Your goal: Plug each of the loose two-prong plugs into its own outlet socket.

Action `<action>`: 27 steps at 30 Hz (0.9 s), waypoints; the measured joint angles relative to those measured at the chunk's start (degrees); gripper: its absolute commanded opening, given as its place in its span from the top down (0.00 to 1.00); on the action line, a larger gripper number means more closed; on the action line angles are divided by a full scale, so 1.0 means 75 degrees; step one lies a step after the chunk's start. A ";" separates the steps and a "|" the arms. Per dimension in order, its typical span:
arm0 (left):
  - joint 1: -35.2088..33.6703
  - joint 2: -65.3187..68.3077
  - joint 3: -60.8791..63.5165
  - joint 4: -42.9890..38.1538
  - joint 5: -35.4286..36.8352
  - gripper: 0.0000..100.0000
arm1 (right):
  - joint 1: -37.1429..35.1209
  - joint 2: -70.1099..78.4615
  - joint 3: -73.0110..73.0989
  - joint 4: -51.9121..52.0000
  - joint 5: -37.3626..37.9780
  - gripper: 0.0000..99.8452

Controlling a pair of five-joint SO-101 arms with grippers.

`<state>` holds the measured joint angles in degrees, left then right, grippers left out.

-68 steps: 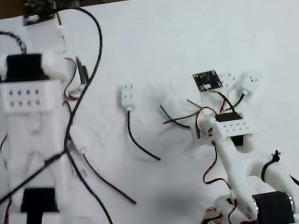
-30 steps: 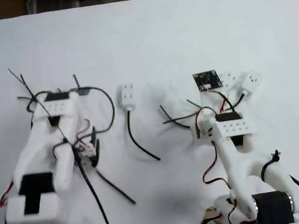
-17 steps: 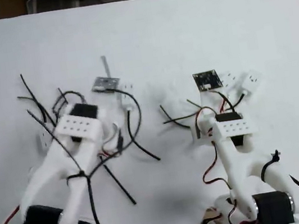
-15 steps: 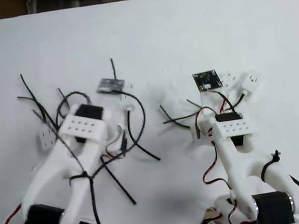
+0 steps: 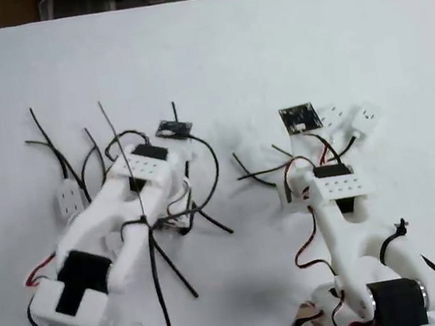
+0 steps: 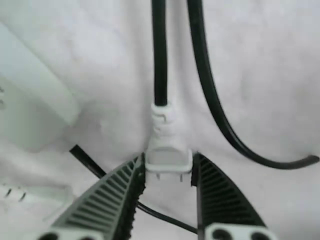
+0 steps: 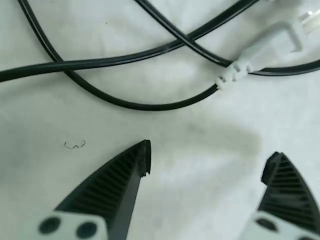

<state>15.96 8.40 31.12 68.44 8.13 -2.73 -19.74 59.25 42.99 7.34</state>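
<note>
Left arm (image 5: 119, 220) swung right; wrist view shows fingers (image 6: 120, 195) clamping plug (image 6: 167, 156).

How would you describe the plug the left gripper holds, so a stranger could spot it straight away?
On the white table, find the left arm, the one lying among the tangle of black cords. At its tip the left gripper is shut on a small white plug with one black cord leaving its neck. The other white plug, by the right gripper, lies free.

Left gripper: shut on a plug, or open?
Shut. Fingers of the left gripper press both sides of the white plug.
</note>
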 measured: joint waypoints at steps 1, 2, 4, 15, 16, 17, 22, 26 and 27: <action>0.0000 -0.0105 0.0129 -0.0082 0.0047 0.77 | 0.0012 0.0000 0.0000 0.0000 0.0000 0.64; 0.0000 -0.0223 0.0258 -0.0188 0.0094 0.77 | 0.0012 0.0000 0.0000 0.0000 0.0000 0.64; -0.0012 -0.0574 0.0633 -0.0457 0.0141 0.77 | 0.0000 0.0000 0.0000 0.0000 0.0000 0.64; 0.0012 -0.1852 0.2133 -0.2180 0.0633 0.77 | 0.0000 0.0000 0.0000 0.0000 0.0059 0.64; 0.0012 -0.1829 0.2122 -0.2180 0.0645 0.77 | 0.0000 0.0000 0.0000 0.0000 0.0059 0.64; 0.0012 -0.1770 0.2086 -0.2180 0.0645 0.77 | 0.0000 0.0000 0.0000 0.0000 0.0059 0.64; -0.0094 -0.1008 0.1336 -0.1758 0.0762 0.77 | 0.0000 0.0000 0.0000 0.0000 0.0059 0.64; -0.0117 -0.0352 0.0645 -0.1207 0.1266 0.79 | 0.0000 0.0000 0.0000 0.0000 0.0059 0.64; -0.0117 -0.0281 0.0539 -0.1125 0.1313 0.82 | 0.0000 0.0000 0.0000 0.0000 0.0070 0.64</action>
<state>15.08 6.29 35.16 60.00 17.98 -2.73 -19.74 59.25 42.99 7.87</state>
